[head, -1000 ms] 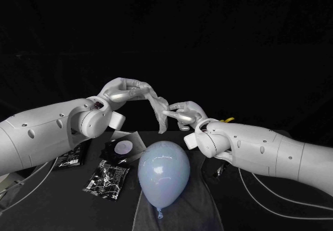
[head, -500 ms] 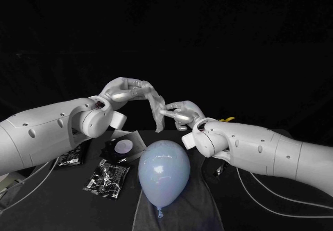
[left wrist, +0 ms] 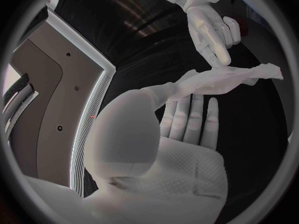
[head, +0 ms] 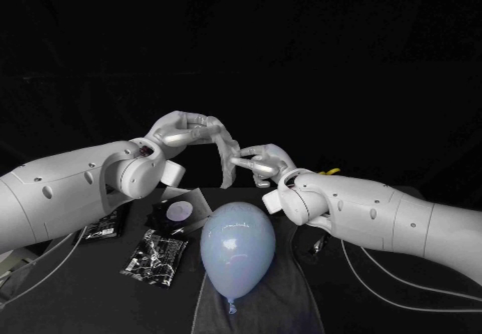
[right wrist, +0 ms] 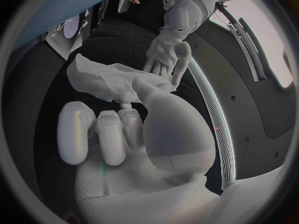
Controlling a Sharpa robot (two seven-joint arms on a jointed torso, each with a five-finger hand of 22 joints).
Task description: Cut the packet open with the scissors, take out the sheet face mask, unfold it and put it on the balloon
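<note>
Both the left hand [head: 191,132] and right hand [head: 259,163] pinch the crumpled sheet mask [head: 232,177] mid-frame above the balloon [head: 237,243], apparently unfolding it, which next calls for pulling apart.

The right arm [head: 386,217] hides all but a yellow tip [head: 329,172] of something too small to identify, the left arm [head: 65,195] covers part of a dark packet [head: 100,228] on the desk [head: 100,306], and the left hand [head: 189,132] and right hand [head: 263,162] conceal the sheet face mask's [head: 232,182] upper end.

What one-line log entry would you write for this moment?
step: unfold | left hand: holds crumpled white sheet mask | right hand: holds same mask | pale blue balloon: bare
</note>
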